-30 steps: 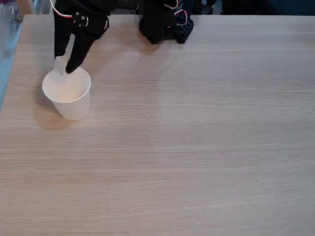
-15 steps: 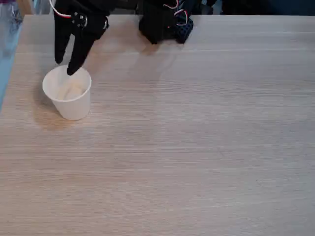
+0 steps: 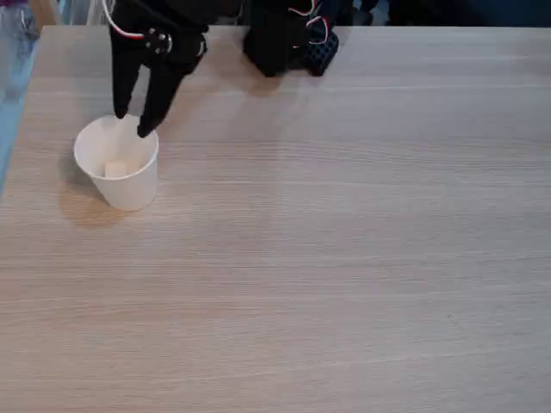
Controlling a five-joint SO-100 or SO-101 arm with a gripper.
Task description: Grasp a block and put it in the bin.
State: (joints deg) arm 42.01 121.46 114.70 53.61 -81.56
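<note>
Fixed view, from left to right. At the left of the wooden table (image 3: 344,258) stands the bin (image 3: 126,189), a white paper cup, upright with its round rim open. The block (image 3: 120,167), a small white cube, lies inside the bin on its floor. Above the bin's far rim hangs the black gripper (image 3: 132,123), its two fingers spread apart and holding nothing. Further right, at the table's far edge, sits the arm's black base (image 3: 280,39).
</note>
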